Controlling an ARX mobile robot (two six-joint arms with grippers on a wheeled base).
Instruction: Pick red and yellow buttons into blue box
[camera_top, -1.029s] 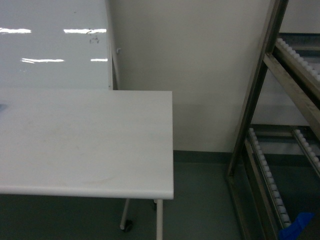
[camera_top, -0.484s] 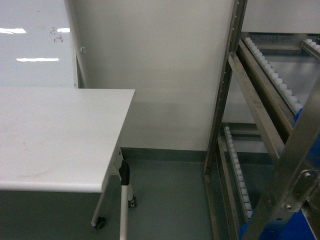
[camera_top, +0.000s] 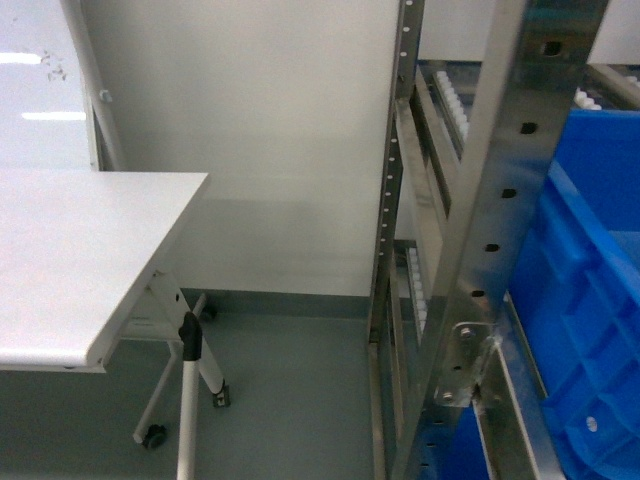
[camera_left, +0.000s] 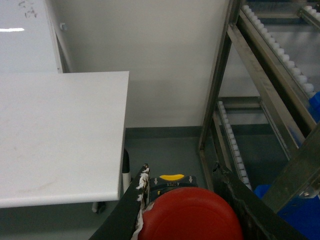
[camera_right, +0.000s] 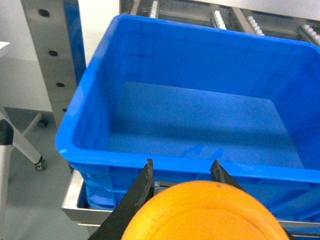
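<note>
Swung rightward off tabletop toward blue box; left pincer clamped on red button, right pincer on yellow button; advance over rim before release.

- Left claw: two dark, almost black fingers rise from the bottom edge of the left wrist view, wide at the base and narrowing toward the tips.
- The inner face of its left-hand finger carries ragged white padding or tape, frayed along the edge.
- Its right-hand finger looks scuffed and dull, with a rough, worn surface.
- Right claw: two slim black fingers at the bottom centre of the right wrist view, tapering to pointed tips, matte and plain.
</note>
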